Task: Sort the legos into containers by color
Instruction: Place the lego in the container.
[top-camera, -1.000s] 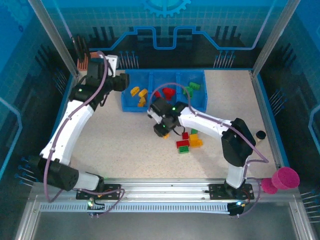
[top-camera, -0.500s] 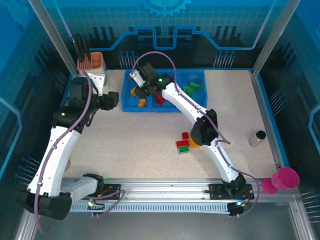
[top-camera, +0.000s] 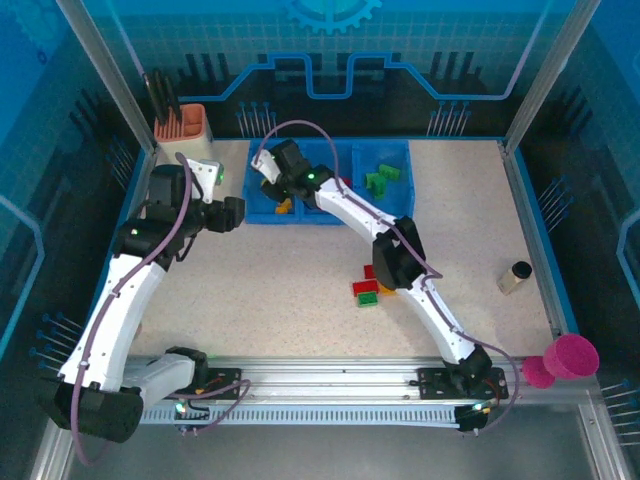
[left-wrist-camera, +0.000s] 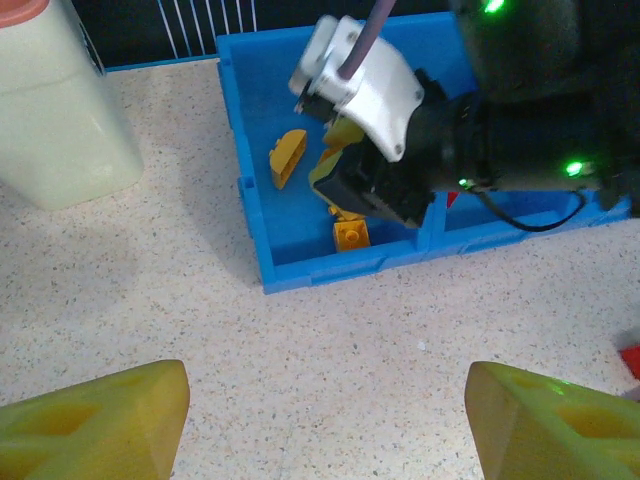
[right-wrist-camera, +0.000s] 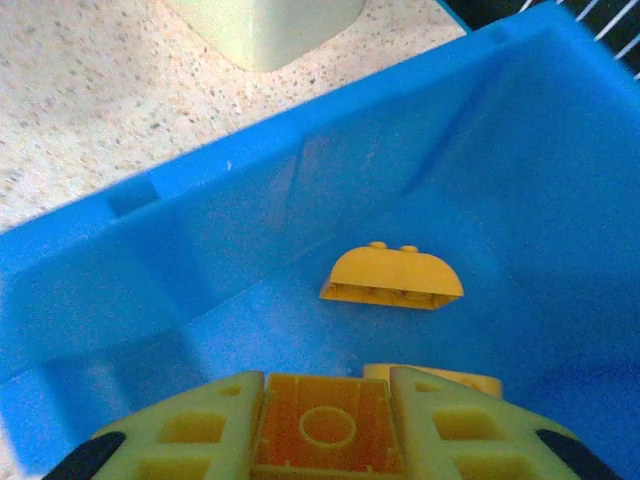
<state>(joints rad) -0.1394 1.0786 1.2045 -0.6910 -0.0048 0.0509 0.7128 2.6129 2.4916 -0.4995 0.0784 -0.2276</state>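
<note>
My right gripper (right-wrist-camera: 327, 425) is shut on a yellow-orange lego (right-wrist-camera: 328, 418), its hollow underside facing the camera. It hangs low inside the left compartment of the blue tray (top-camera: 262, 216), above a curved yellow lego (right-wrist-camera: 392, 275) lying on the floor. From the left wrist view, the right gripper (left-wrist-camera: 345, 180) sits over yellow legos (left-wrist-camera: 287, 157) in that compartment (left-wrist-camera: 255, 120). Green legos (top-camera: 378, 178) lie in the right compartment. On the table, red (top-camera: 365, 287), green (top-camera: 368, 298) and yellow (top-camera: 391, 285) legos lie loose. My left gripper (top-camera: 238, 213) (left-wrist-camera: 330, 420) is open just left of the tray.
A beige-and-orange holder (top-camera: 183, 125) (left-wrist-camera: 60, 100) stands at the back left, close to the tray's corner. A small bottle (top-camera: 515, 277) sits on the right side and a pink cup (top-camera: 570, 357) at the near right corner. The right arm (top-camera: 395, 250) stretches diagonally over the table.
The right arm swung from the table's middle to the tray's left compartment with the yellow-orange lego in it. The left gripper drew back from the tray's left side toward me.
</note>
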